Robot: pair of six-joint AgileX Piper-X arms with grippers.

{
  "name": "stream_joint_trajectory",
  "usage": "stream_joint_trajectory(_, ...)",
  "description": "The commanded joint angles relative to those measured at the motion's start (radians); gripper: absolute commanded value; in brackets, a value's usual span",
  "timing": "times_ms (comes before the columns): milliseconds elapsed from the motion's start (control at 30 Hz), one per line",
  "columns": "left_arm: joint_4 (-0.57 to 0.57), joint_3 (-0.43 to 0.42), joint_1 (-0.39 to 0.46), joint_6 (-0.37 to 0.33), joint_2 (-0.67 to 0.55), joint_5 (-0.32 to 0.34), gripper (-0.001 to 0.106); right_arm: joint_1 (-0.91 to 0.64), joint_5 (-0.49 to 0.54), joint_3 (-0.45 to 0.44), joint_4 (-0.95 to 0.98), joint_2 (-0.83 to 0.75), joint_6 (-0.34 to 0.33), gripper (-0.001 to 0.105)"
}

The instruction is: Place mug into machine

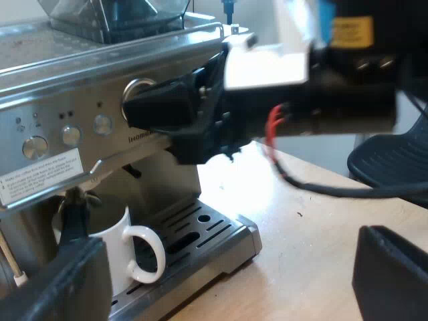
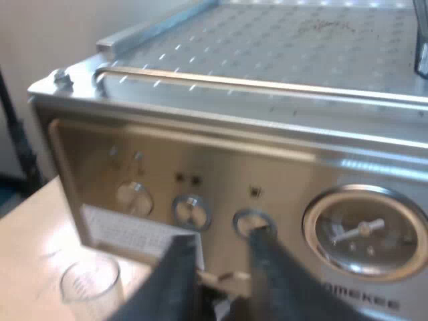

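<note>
A white mug point(image 1: 124, 251) stands upright on the drip tray point(image 1: 214, 231) of the espresso machine point(image 1: 60, 80), under the brewing spout, handle turned outward. My left gripper point(image 1: 227, 284) is open wide and holds nothing; one finger point(image 1: 57, 284) is close beside the mug, the other finger point(image 1: 391, 271) is over the wooden table. My right gripper point(image 2: 221, 251) hovers at the machine's control panel, just before a round button point(image 2: 249, 221) beside the pressure gauge point(image 2: 364, 231). Its fingers stand a little apart with nothing between them. It also shows as a black gripper point(image 1: 144, 110) at the panel.
A bean hopper point(image 1: 114, 17) sits on the machine's top. A clear measuring glass point(image 2: 90, 281) stands on the table point(image 1: 307, 234) beside the machine. A dark chair point(image 1: 394, 157) stands beyond the table's edge.
</note>
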Motion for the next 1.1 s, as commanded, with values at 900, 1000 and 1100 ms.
stream_joint_trajectory(900,-0.330,-0.064,0.002,-0.050,0.303,-0.150,0.081,-0.381,-0.101,-0.012,0.587,-0.436,0.036,0.074)
stream_joint_trajectory(1000,-0.328,-0.093,0.002,-0.006,0.342,-0.185,0.081,-0.479,-0.101,-0.012,0.656,-0.485,0.036,0.074)
stream_joint_trajectory(1100,-0.328,-0.116,0.020,-0.003,0.367,-0.200,0.081,-0.583,-0.122,-0.012,0.721,-0.525,0.036,0.074)
